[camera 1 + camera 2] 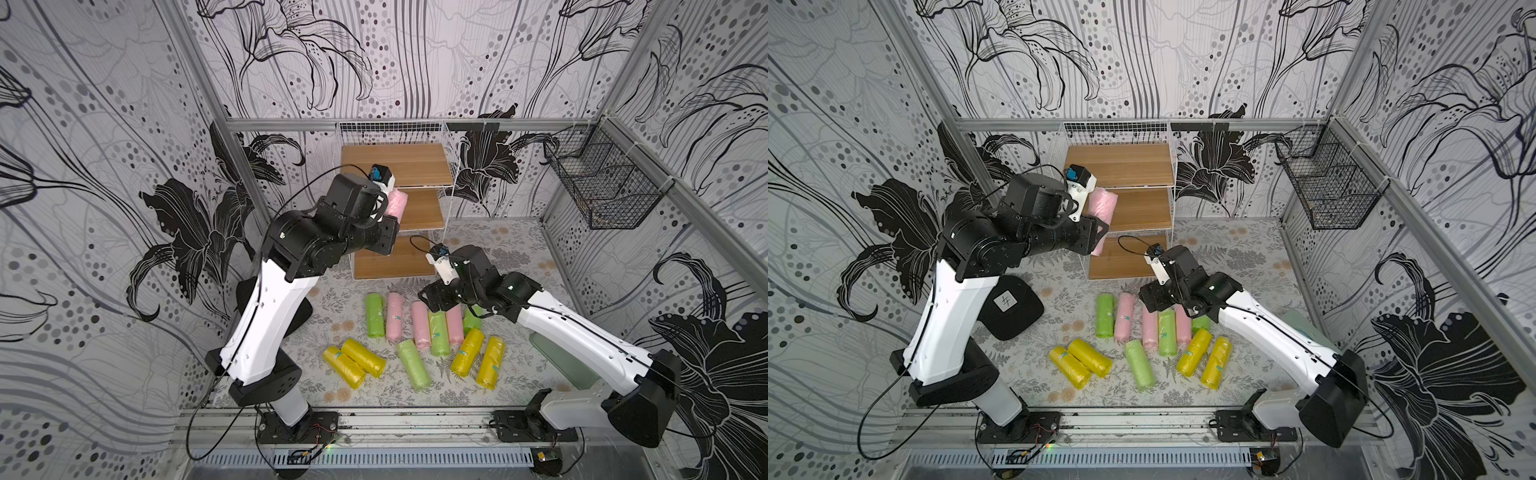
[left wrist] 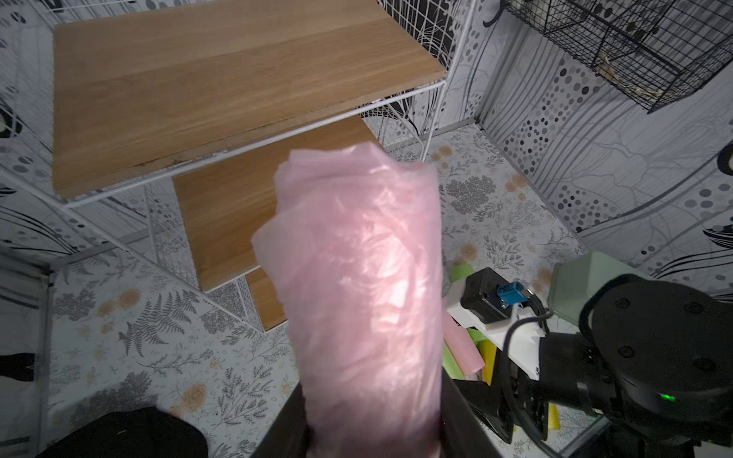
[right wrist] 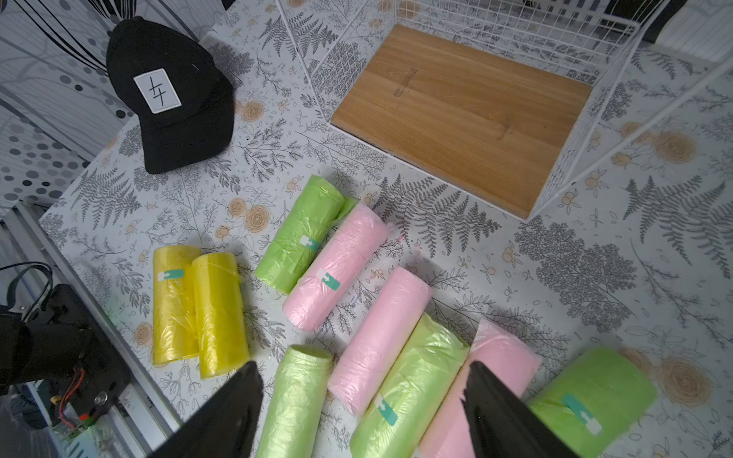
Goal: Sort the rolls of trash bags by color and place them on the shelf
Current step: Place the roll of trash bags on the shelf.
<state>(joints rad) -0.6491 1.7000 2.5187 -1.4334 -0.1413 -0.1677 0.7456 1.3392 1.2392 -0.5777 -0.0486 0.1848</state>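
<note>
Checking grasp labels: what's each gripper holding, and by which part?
Left gripper: shut on a pink roll, clamped near one end, most of it sticking out. Right gripper: open over the rolls on the table, holding nothing.

White arm shells (image 1: 266,320), black joints (image 1: 307,245), thin black cables (image 1: 582,330), black-fingered right tool (image 3: 361,366)

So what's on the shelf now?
Nothing visible; the shelf boards look bare. The pink roll in the left gripper and that arm hide parts of the middle and bottom boards.
</note>
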